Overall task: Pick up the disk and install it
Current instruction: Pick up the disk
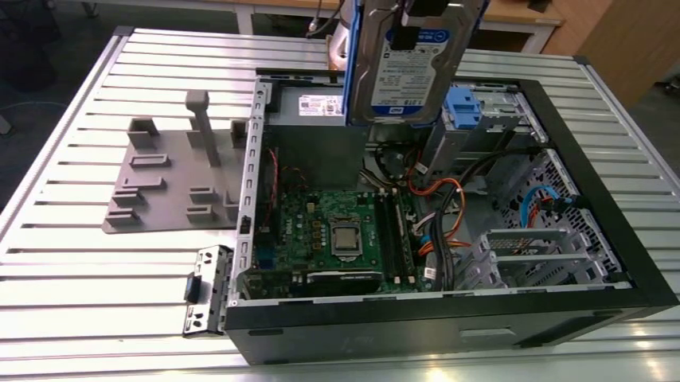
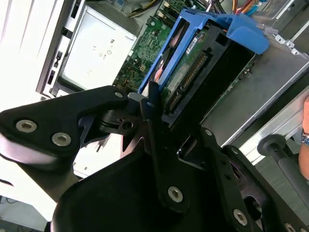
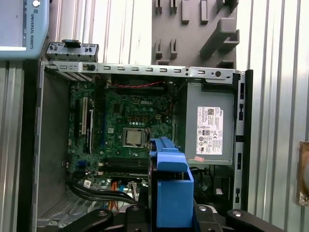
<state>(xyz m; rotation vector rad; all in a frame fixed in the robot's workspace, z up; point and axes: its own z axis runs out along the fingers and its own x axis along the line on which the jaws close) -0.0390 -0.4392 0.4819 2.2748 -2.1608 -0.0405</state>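
The disk [image 1: 409, 64], a silver drive with a white-and-blue label in a bright blue caddy, hangs upright above the far side of the open computer case [image 1: 595, 239]. My gripper [image 1: 412, 14] is shut on its upper end. In the second wrist view the black fingers [image 2: 150, 104] clamp the disk [image 2: 203, 58] on both sides. The first wrist view looks straight down past the blue caddy [image 3: 169, 188] onto the motherboard [image 3: 125, 130]. In the exterior view the disk hangs beside the metal drive bay [image 1: 494, 111], which holds another blue part.
The grey power supply [image 1: 314, 103] sits in the case's far corner on the exterior view's left, and cables [image 1: 447, 207] cross the middle. A grey fixture plate [image 1: 170, 179] and a small metal bracket [image 1: 207, 290] lie on the slatted table [image 1: 64, 286]. A person's wrist [image 2: 305, 137] is nearby.
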